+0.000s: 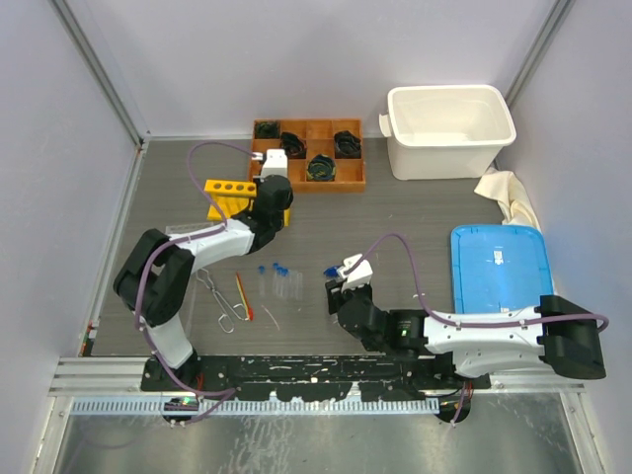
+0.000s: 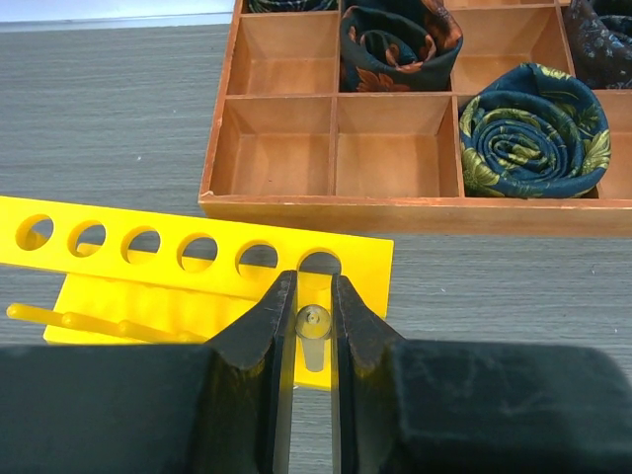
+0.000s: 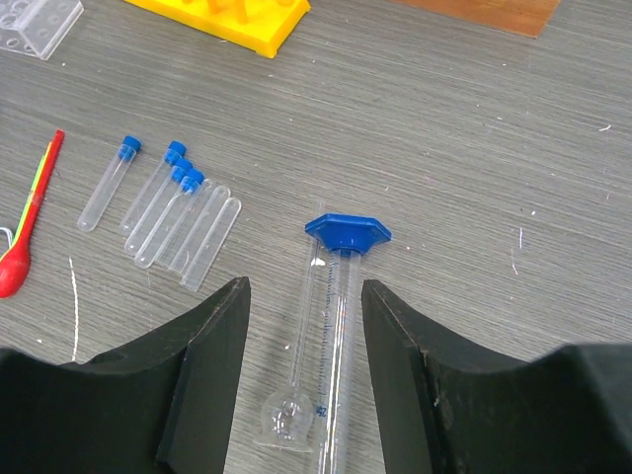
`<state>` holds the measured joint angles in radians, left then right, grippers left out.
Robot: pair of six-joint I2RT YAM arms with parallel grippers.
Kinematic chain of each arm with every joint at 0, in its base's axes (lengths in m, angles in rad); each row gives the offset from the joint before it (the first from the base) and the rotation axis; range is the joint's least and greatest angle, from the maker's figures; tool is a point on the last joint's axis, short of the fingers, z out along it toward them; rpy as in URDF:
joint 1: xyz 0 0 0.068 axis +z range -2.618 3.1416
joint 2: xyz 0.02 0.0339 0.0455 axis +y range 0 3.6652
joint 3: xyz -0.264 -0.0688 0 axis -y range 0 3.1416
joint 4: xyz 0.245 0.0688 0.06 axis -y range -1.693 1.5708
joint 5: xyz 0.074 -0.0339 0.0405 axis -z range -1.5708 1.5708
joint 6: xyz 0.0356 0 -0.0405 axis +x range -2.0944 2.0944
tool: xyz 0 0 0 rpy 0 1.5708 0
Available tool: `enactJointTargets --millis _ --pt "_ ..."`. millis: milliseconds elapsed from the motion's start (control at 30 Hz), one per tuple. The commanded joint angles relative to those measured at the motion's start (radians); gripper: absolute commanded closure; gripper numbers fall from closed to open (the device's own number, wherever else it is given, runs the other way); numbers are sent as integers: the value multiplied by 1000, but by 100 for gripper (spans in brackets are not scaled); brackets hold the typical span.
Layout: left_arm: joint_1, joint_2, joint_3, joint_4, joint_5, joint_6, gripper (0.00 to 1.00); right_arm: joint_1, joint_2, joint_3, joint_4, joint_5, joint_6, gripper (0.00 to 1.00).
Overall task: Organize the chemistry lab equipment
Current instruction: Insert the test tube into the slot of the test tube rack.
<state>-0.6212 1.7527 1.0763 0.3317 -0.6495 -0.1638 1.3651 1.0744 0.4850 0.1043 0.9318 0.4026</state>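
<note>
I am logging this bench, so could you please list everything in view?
wooden tray: one, brown, far middle
rolled ties: four, dark patterned, in the wooden tray
tube rack: one, yellow, in front of the wooden tray
graduated cylinder: one, clear with blue base, table centre
test tubes: six, clear, four showing blue caps, left of the graduated cylinder
held test tube: one, clear, over the tube rack's end
tongs: one, metal, left of the test tubes
spoons: two, one red and one yellow-green, beside the tongs
bin: one, white, far right
lid: one, blue, right side
cloth: one, cream, between bin and lid
left gripper: black, shut on the held test tube
right gripper: black, open astride the graduated cylinder
</note>
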Motion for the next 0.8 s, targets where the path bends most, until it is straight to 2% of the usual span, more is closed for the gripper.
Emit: enactJointTargets --millis 0,267,367,567,767 --pt "6 6 -3 66 -9 -20 100 -10 7 39 43 0 17 45" --pt "6 37 -7 49 -9 -53 99 -17 8 35 43 -12 16 45" --pt "7 46 -2 28 -12 -68 95 -24 11 35 43 -21 15 45" --pt "7 46 -5 -2 -12 -94 80 -29 16 36 43 -37 15 45" --pt "7 24 -34 -18 -1 -128 69 -31 23 38 46 -51 20 45"
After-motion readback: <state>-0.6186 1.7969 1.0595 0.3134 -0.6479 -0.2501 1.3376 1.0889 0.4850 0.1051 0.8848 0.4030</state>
